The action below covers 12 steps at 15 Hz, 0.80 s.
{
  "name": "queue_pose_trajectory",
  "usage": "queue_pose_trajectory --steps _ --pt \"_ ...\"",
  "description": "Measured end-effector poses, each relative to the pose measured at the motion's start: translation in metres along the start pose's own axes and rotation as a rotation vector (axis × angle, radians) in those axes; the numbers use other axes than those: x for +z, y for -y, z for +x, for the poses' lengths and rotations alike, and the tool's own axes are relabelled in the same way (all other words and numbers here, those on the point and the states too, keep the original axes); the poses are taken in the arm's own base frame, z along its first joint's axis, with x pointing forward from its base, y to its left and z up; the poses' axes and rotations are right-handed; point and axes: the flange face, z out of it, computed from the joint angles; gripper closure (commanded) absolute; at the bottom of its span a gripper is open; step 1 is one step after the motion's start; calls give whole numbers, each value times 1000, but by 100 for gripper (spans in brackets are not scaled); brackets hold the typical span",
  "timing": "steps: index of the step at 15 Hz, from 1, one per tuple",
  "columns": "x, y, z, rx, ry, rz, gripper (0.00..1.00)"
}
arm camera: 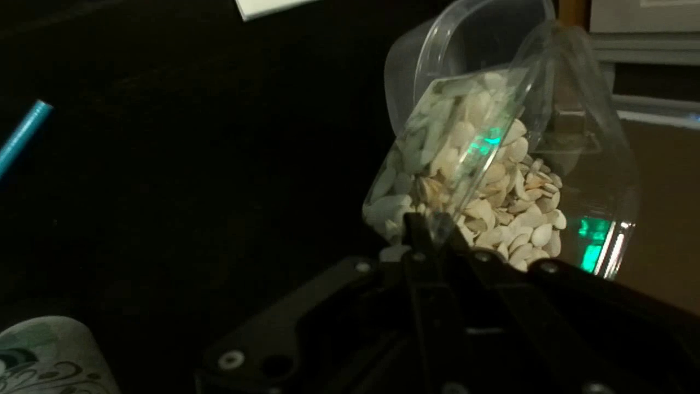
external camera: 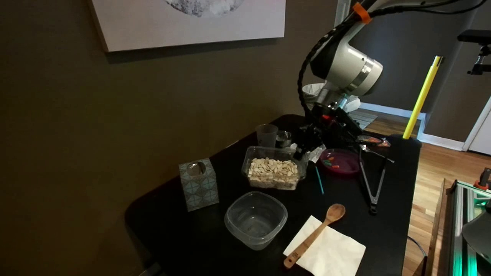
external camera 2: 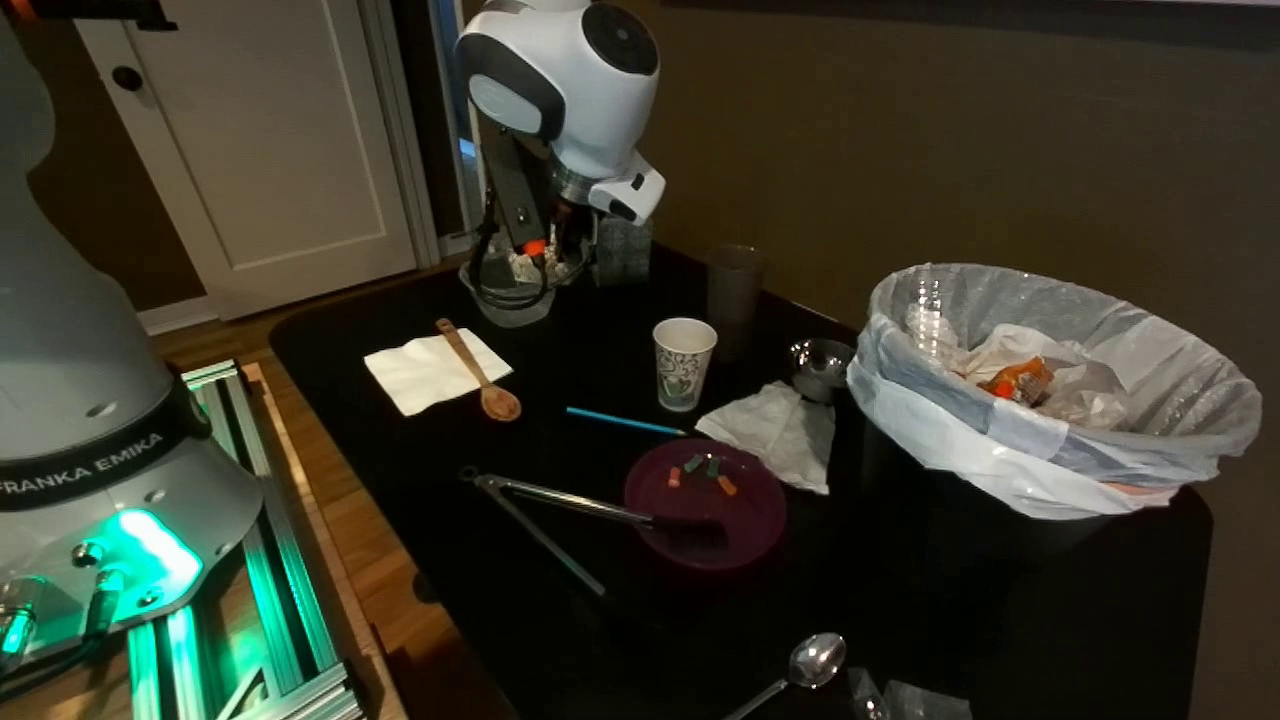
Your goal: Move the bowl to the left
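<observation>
Gripper (arm camera: 429, 221) pinching bowl (external camera: 273, 182), apparently hanging in from table (external camera: 199, 234) edge along wall (external camera: 115, 134); grab looking done, leftward set-down still remaining imo.

Bowl (arm camera: 597, 172): clear plastic, smooth & v. glossy w/ bright glints, the seeds (arm camera: 522, 221) inside it matt; my gripper (arm camera: 435, 230) = dark, mostly matt, w/ small shiny metal screw heads (arm camera: 232, 360). I log 2nd container (external camera: 255, 220) as smooth see-through plastic, tongs (external camera 2: 570, 501) & metal spoon (external camera 2: 818, 658) as shiny, wooden spoon (external camera: 316, 233) as smooth wood, faint sheen. Napkin (external camera: 335, 255) & cup (external camera 2: 680, 365) look like matt paper (cup printed), plate (external camera 2: 755, 500) approx. semi-gloss plastic, bin liner (external camera 2: 980, 460) thin crinkled plastic, tabletop (external camera 2: 950, 580) smooth, low sheen.
</observation>
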Motion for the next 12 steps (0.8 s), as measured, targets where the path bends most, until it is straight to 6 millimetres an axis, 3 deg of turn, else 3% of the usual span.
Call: queue_pose_trajectory --steps 2,5,7,8,12 --pt "-10 -5 -22 -42 20 7 92" --pt "-11 -5 -41 -86 63 4 92" --pt "-10 -2 -43 -96 68 2 92" --pt "-10 -2 -43 -96 69 2 98" --pt "-11 -3 -45 -142 73 8 98"
